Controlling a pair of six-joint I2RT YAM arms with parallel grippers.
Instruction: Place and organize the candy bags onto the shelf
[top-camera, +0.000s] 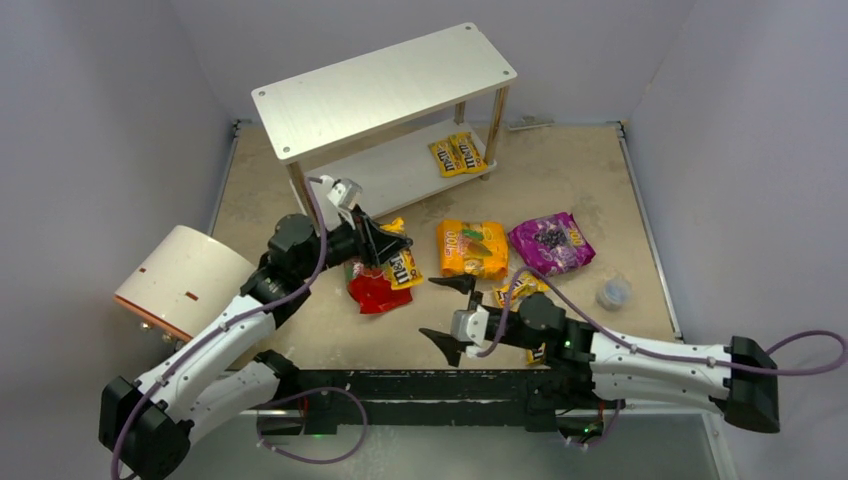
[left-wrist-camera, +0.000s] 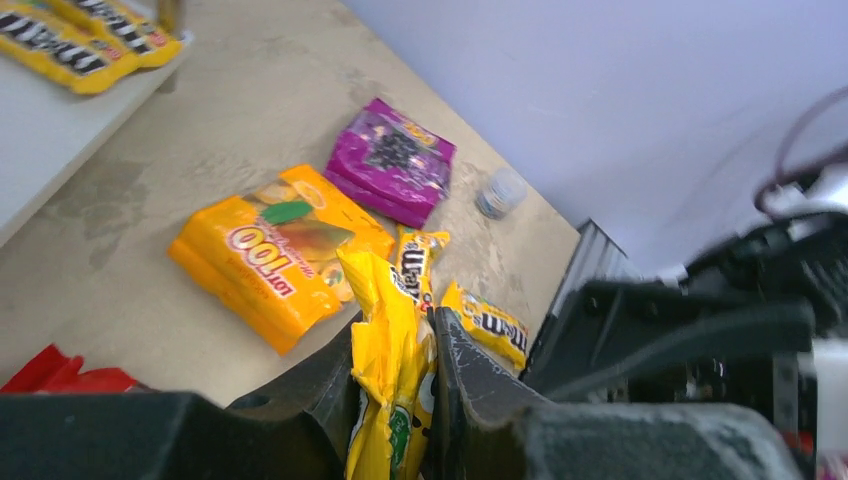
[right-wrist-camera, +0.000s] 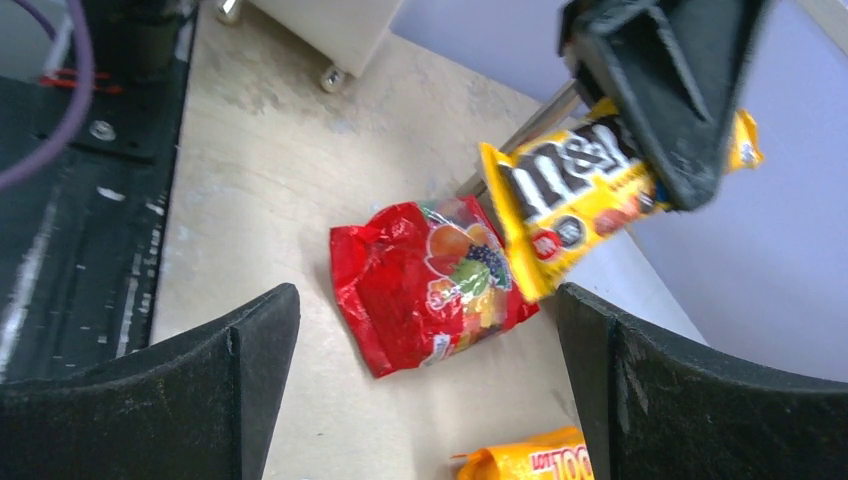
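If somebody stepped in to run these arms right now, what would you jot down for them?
Left gripper: shut on a yellow packet, held above the red bag.
Right gripper: open, holding nothing.
Done: two packets lie on the shelf's lower board.
Left: shelve the held packet, then the red bag, orange bag, purple bag and loose packets near the right gripper, lying on the table.
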